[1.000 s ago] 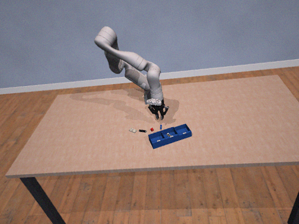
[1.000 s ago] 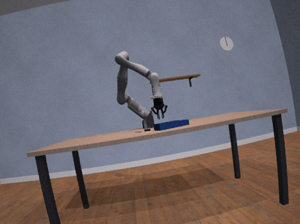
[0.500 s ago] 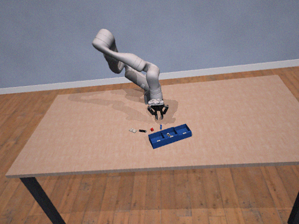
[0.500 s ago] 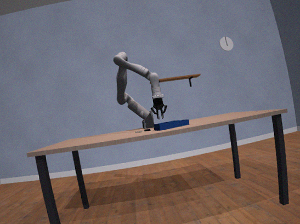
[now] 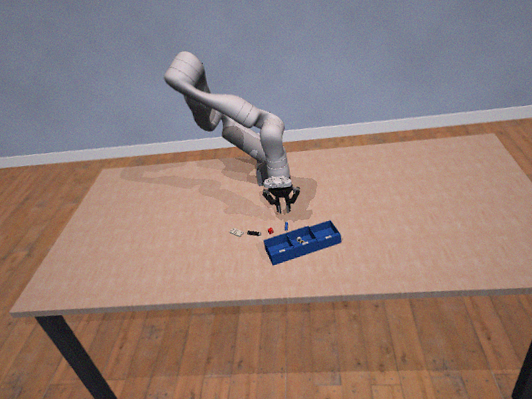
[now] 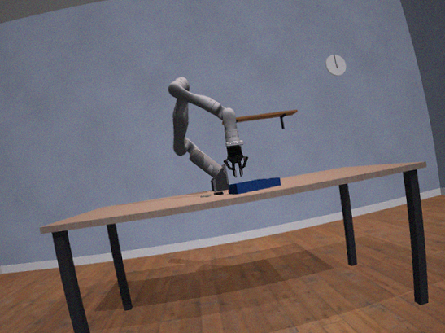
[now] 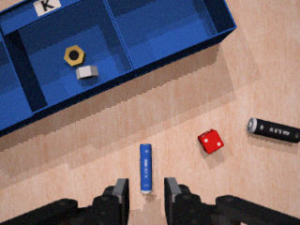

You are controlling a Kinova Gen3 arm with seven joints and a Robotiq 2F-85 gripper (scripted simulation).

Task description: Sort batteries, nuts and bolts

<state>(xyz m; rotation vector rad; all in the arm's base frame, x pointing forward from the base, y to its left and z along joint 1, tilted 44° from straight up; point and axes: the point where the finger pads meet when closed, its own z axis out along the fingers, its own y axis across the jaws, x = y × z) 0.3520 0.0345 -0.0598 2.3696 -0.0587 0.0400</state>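
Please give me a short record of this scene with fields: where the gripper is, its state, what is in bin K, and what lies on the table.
gripper position: gripper above the blue battery, fingers either side of it, off the table
gripper state: part open, holding nothing
bin K: brass nut, grey nut
neighbouring bin: nothing visible inside
on table: blue battery, red die, black battery, small card
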